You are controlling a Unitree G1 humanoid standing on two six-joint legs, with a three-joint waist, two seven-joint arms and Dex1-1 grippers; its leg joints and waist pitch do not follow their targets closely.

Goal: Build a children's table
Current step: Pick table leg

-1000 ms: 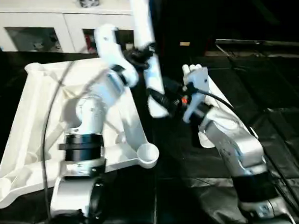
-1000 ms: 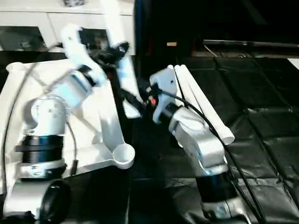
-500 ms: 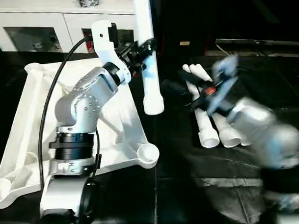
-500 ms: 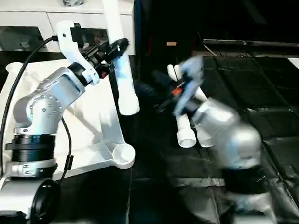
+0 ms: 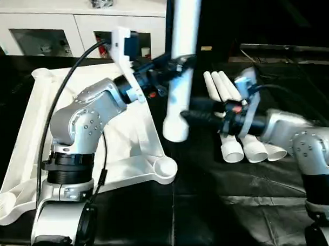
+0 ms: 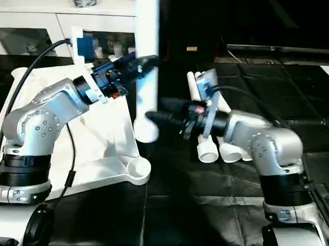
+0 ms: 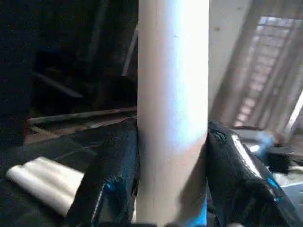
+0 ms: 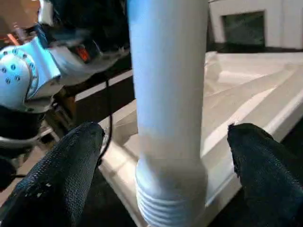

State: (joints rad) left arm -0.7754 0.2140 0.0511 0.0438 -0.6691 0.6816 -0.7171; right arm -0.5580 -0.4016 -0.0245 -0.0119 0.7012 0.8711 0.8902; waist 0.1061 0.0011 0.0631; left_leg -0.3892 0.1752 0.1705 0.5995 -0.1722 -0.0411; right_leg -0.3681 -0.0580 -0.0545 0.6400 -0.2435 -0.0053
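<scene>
Table leg [image 5: 183, 52] stands nearly upright in our left gripper [image 5: 170, 66], whose fingers [image 7: 113, 179] clamp it on both sides partway up its length, with the threaded end hanging below them. We judge we hold it this way so that the threaded end can be brought down into a round corner socket [image 5: 165, 169] of the upturned table top [image 5: 32, 133], which lies below and beside our left fingers, ribbed side up.

Our right gripper [image 5: 199, 117] reaches in level toward the lower end of the leg, its fingers [image 8: 61, 175] spread wide on either side of the tube and apart from it, holding nothing. We take this as readiness to steady or guide the end.

Just beyond our right fingers, three more legs [image 5: 234, 120] lie side by side on the black cloth-covered table [image 5: 210, 208].

All parts are smooth, glossy white plastic: the legs are long tapered tubes ending in ridged threads, and the top is a broad rectangle with raised ribs and cup-like sockets.
</scene>
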